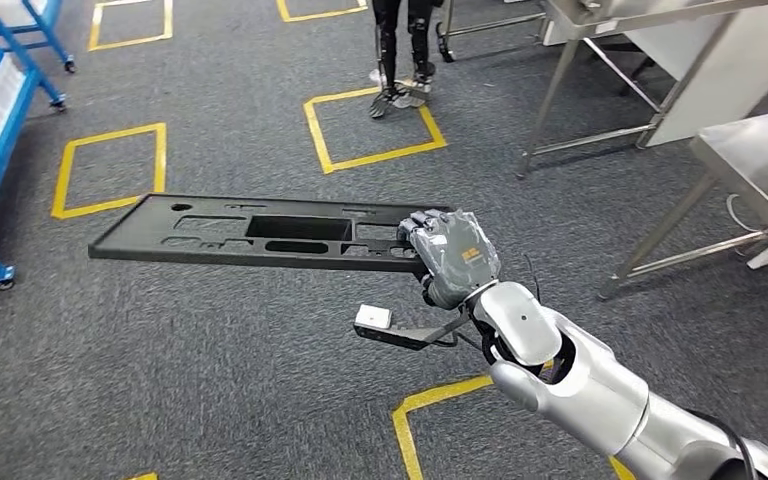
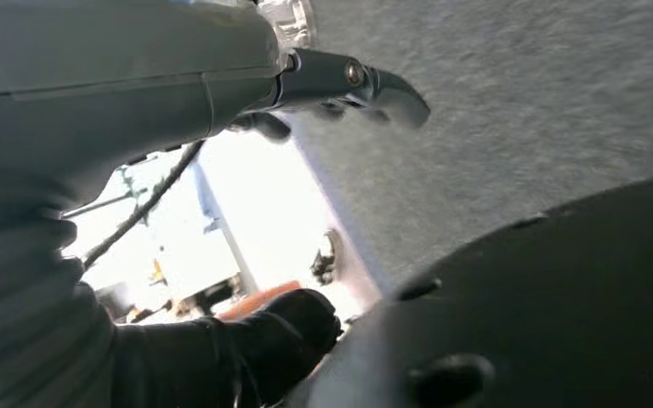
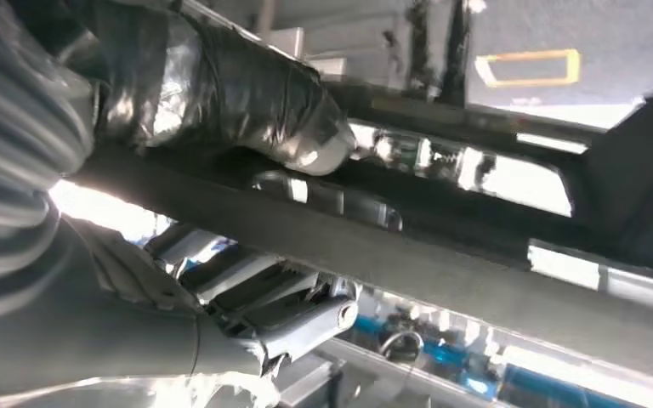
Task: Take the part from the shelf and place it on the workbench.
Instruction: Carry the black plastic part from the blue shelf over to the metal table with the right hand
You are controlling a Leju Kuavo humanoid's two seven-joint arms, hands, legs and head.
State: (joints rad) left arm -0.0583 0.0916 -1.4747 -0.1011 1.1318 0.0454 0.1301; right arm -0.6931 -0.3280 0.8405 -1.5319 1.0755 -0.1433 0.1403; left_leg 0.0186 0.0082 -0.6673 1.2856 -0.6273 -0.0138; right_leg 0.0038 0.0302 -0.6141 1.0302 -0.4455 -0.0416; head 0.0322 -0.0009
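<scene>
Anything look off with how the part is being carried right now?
Yes. The right hand grips the long black part at one end only, so nearly all of it sticks out unsupported over the floor. It looks roughly level, but that grip seems likely to let it sag or twist.

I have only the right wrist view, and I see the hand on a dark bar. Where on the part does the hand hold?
Observer: The right hand grips the black part at its right end; the rest reaches out flat to the robot's left.
Operator: Is the workbench near?
Observer: A steel workbench stands ahead on the right, apart from the part.
Operator: Is somebody in the way?
Observer: A humanoid robot stands farther ahead on the carpet.
</scene>
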